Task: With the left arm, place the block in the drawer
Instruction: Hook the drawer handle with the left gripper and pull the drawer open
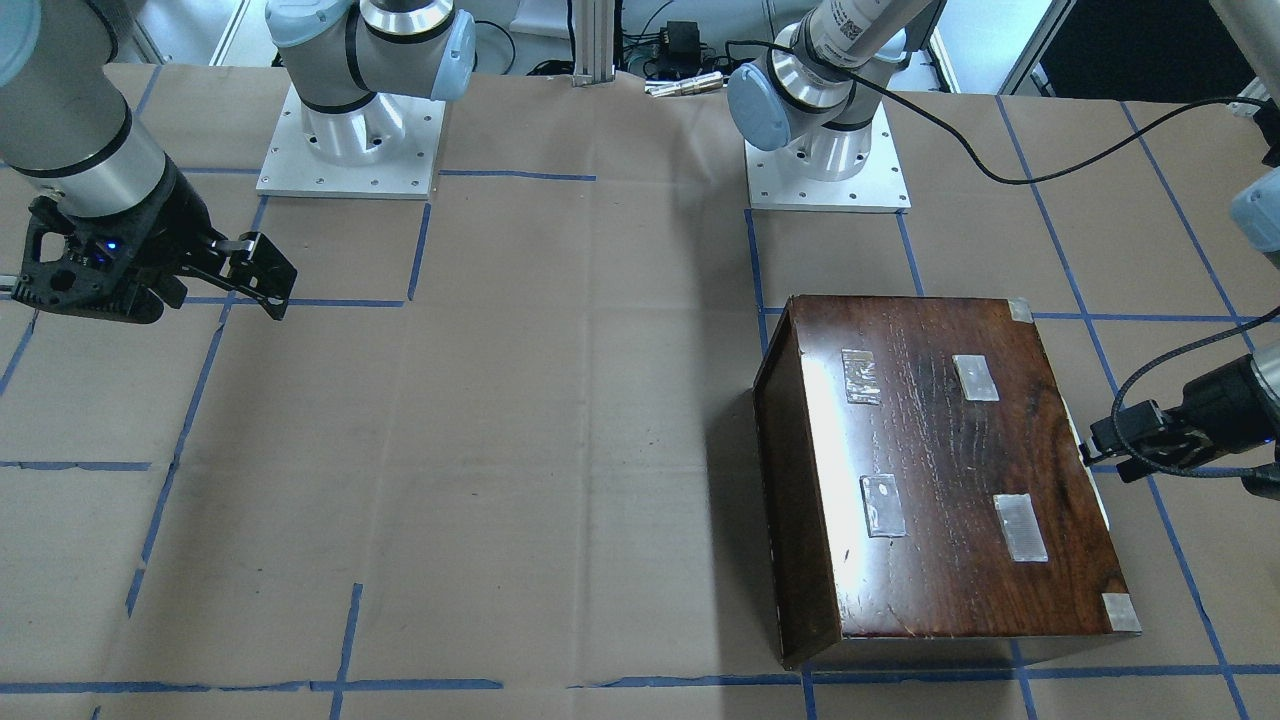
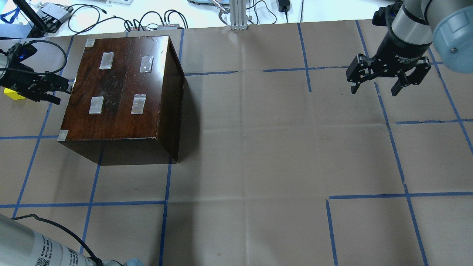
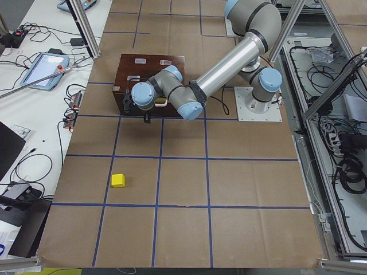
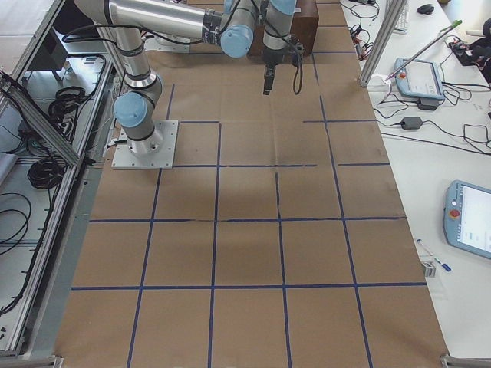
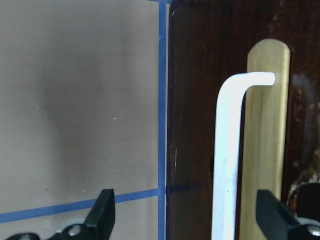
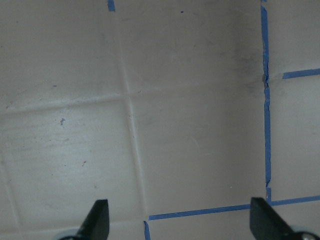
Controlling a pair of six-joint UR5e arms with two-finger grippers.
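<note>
The yellow block lies on the paper-covered table, well away from the cabinet; in the overhead view it peeks out behind my left wrist. The drawer is closed in the dark cabinet. Its dark front with a pale wood notch and a white bent handle fills the right half of the left wrist view. My left gripper is open and faces that front, jaws on either side of the handle; it also shows in the overhead view. My right gripper is open and empty over bare table.
Blue tape lines grid the brown paper. The cabinet's top carries clear tape patches. Both arm bases stand at the robot's side of the table. Cables and devices lie beyond the far table edge.
</note>
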